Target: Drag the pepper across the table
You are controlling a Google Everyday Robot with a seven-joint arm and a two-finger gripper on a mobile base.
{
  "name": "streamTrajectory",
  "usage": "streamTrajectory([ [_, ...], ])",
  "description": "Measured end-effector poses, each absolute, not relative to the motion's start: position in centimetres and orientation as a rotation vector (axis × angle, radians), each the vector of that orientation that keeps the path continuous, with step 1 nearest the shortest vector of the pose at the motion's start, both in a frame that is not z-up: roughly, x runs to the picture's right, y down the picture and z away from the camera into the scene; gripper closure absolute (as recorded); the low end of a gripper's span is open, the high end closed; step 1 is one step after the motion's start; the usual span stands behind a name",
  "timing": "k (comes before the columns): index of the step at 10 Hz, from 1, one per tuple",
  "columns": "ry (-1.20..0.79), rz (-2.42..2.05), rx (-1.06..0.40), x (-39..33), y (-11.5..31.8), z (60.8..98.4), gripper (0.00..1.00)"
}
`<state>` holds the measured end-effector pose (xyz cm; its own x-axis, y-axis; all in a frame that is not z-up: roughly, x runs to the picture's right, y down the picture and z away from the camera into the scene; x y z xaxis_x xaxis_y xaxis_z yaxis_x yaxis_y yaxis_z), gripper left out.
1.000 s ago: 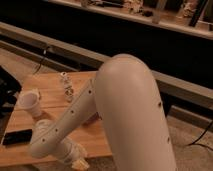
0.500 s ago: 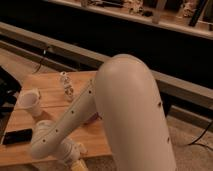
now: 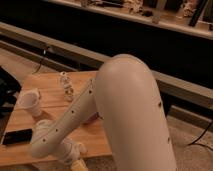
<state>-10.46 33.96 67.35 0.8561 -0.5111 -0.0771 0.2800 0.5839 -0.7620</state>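
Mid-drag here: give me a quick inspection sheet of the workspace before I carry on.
Surface: wooden table, plank top.
Job's things: pepper, can't be made out.
Clutter: white cup left; small pale object at the back; black flat device front left; pink lump under the arm.
Grippers: gripper low at the table's front edge.
Cables: one behind the table; another on the floor, right.
Surroundings: dark counter behind.
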Motion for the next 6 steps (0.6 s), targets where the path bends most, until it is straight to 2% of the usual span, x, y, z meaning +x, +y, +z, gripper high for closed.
streamTrajectory([
  [3, 0.305, -0.463, -0.821, -10.5, 33.7, 67.3, 0.20],
  [6, 0.364, -0.382, -0.714, -9.8, 30.0, 65.6, 0.20],
])
